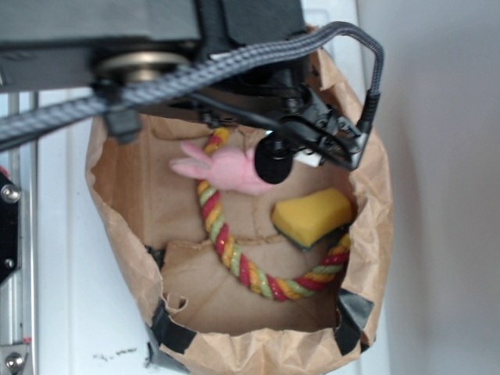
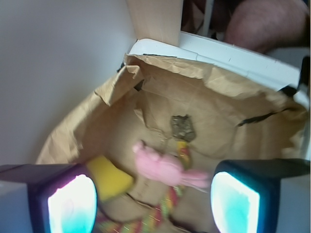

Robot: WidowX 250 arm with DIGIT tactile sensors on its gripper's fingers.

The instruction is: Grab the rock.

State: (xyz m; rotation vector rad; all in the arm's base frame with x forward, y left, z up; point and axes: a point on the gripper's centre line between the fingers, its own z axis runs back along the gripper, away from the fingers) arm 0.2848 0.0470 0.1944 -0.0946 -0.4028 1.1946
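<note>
The rock (image 2: pixel 183 128) is a small mottled brown-grey lump on the paper bag's floor in the wrist view, beyond the pink plush. It is hidden in the exterior view, behind the arm. My gripper (image 2: pixel 153 201) is open and empty, its two lit pads (image 2: pixel 72 204) wide apart, held above the bag. The pink plush toy (image 2: pixel 163 167) lies between the pads and the rock. In the exterior view the gripper (image 1: pixel 312 137) hangs over the bag's upper right part, near the plush (image 1: pixel 223 168).
A brown paper bag (image 1: pixel 117 234) with raised crumpled walls holds everything. A yellow sponge wedge (image 1: pixel 312 215) and a red-yellow-green rope ring (image 1: pixel 234 258) lie inside. A grey wall is at the right, and a white surface lies under the bag.
</note>
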